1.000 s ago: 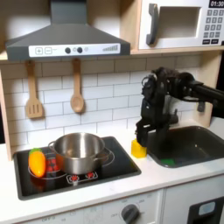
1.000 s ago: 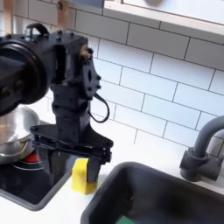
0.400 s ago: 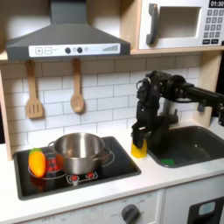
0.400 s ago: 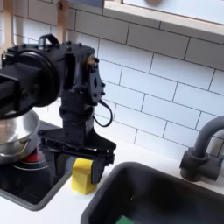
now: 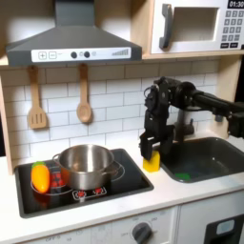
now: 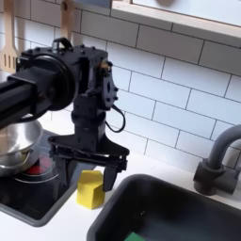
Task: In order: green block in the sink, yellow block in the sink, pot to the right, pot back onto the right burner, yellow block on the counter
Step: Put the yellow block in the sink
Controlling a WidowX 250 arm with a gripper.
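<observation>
Second exterior view shows gripper (image 6: pixel 89 169) open above yellow block (image 6: pixel 90 189).

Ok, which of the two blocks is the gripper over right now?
The yellow block on the counter, directly under the gripper. The green block already lies in the sink.

Toy kitchen: cooktop (image 5: pixel 81 191), sink (image 5: pixel 212 157), microwave (image 5: pixel 195 26).

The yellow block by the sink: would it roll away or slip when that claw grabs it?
The yellow block looks flat-sided and squat, so it should slide, not roll. Its smooth faces might slip a little between the gripper fingers. It seems small and probably light; a nudge could scoot it across the counter.
</observation>
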